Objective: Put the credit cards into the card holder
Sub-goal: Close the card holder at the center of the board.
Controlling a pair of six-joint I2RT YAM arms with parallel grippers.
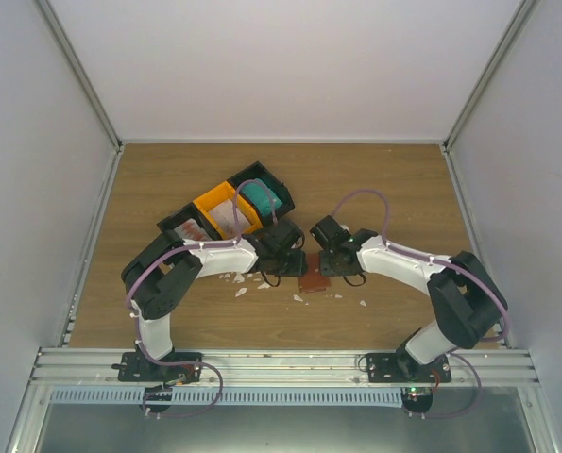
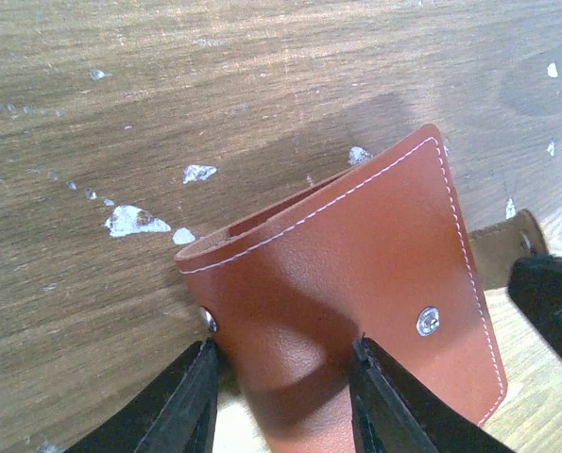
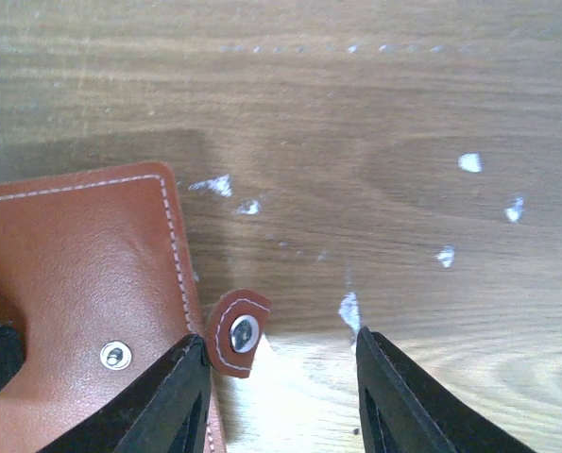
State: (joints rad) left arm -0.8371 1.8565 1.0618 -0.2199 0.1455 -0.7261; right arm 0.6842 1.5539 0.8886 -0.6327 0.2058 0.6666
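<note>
- Near the middle of the table (image 1: 394, 189), between the two wrists, lies the card holder (image 2: 356, 274), with its face up.
- It is a flat, reddish-brown, leather-look wallet with a smooth, slightly glossy face and rounded corners.
- White stitching runs along its border.
- A small round metal snap (image 2: 429, 321) sits on the face near one edge, and a second stud shows at the opposite edge.
- One long edge gapes a little, showing a dark slot.
- A short brown strap (image 3: 235, 332) with its own snap sticks out from the side and curls up off the wood.
- The left fingers (image 2: 191, 401) stand apart over the wallet, one at its studded edge and the other above its face. Whether either one presses on the leather is hard to tell from this angle.
- The right fingers (image 3: 384, 396) are spread wide and hold nothing. One is just beside the wallet's stitched edge, and the strap's end lies between them.
- The credit cards are well apart from the wallet, in the black-and-orange tray (image 1: 258, 174) behind the left arm.
- A teal card (image 1: 260, 200) is in the far bin, a whitish card (image 1: 226, 217) in the orange middle bin, and a red-and-white card (image 1: 192, 230) in the near bin.
- White scraps (image 2: 134, 222) dot the wood around the wallet.
</note>
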